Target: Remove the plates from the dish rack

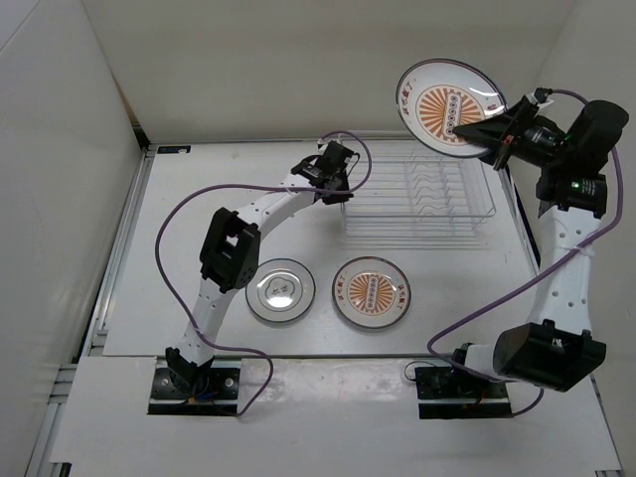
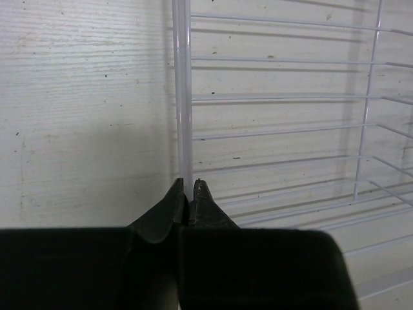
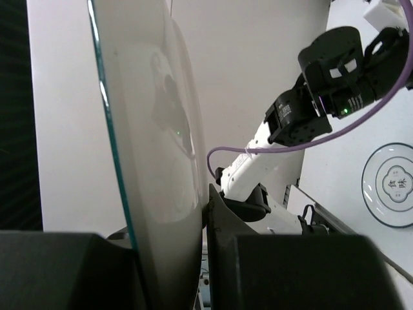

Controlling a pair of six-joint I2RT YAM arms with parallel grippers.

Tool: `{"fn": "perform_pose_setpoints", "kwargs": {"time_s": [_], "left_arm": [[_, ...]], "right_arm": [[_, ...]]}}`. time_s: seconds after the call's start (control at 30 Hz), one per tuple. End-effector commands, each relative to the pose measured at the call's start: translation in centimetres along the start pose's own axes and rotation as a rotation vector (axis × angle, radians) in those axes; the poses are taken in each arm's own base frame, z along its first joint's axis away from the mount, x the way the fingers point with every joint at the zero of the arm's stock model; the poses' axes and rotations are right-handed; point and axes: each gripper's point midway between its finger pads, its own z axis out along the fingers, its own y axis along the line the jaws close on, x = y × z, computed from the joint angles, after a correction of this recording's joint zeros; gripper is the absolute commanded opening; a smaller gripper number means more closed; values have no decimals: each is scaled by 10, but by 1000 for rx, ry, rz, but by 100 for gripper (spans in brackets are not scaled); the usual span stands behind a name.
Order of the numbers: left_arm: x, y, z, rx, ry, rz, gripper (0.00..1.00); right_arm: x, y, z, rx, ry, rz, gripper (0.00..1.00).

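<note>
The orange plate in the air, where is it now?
In the top view the orange plate is upper right, gripped at its rim by the right pincer, hovering above the far right corner of the dish rack.

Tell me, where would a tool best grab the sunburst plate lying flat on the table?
Probably its rim. The sunburst plate lies flat, face up, so the middle offers nothing to pinch. Come down at its right edge, away from the grey-rimmed plate, one finger over the lip, one under.
</note>
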Motion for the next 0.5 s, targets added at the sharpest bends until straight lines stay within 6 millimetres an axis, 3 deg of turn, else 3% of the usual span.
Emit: {"fn": "perform_pose_setpoints", "kwargs": {"time_s": [0.0, 0.03, 0.13, 0.3, 0.4, 0.43, 0.47], "left_arm": [[147, 44, 37, -149, 443, -57, 0], [148, 42, 38, -144, 440, -63, 0], [149, 42, 39, -148, 433, -69, 0], [150, 43, 36, -128, 431, -73, 0], [153, 39, 33, -89, 445, -98, 32], [151, 38, 31, -81, 444, -107, 51], [151, 34, 30, -68, 447, -109, 60]], "right_arm": [[11, -13, -5, 38, -13, 15, 0], [26, -4, -8, 27, -4, -13, 0], [42, -14, -11, 56, 10, 13, 0], [58, -20, -12, 76, 39, -17, 0], [62, -21, -11, 63, 52, -22, 0], [63, -19, -11, 59, 55, -22, 0], [65, -18, -10, 55, 63, -25, 0]]}}
